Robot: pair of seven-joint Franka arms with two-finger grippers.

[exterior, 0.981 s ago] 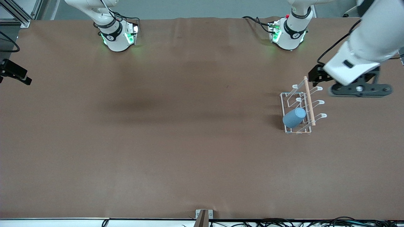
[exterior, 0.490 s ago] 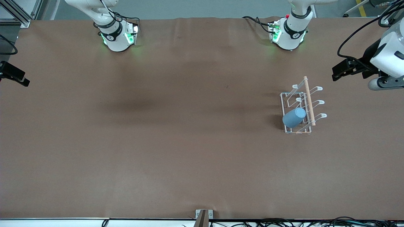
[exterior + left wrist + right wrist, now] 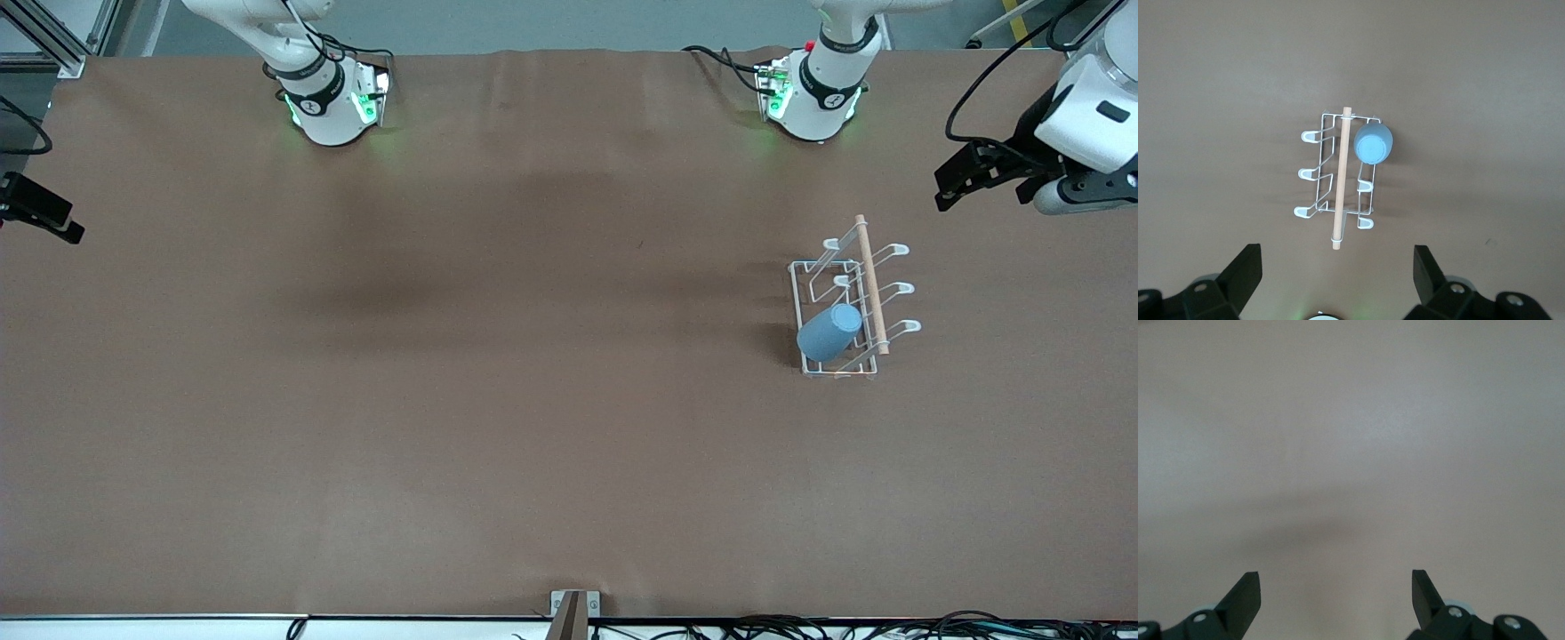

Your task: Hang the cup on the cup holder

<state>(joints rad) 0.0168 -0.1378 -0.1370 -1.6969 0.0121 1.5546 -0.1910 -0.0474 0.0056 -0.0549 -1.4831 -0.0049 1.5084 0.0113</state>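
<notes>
Now that the left gripper (image 3: 949,182) has been drawn clear to the frame's upper right, fingers spread and empty, the small light-blue plastic cup (image 3: 829,332) is left hung on the white wire cup holder (image 3: 845,307); the task is judged complete. The right gripper (image 3: 1336,587), also spread empty, waits over bare table.

The cup holder (image 3: 845,307) stands on the worktop (image 3: 498,400) toward the left arm's end, its rod (image 3: 870,284) running along the top from its farther end to its nearer end. The cup (image 3: 829,332) sits tilted on a prong at the rack's nearer end, in the row facing the right arm's end. The left pincer (image 3: 1337,275) hangs, fingers apart, over the worktop's left-arm end; the right pincer (image 3: 1336,593), also spread, is over bare worktop.
</notes>
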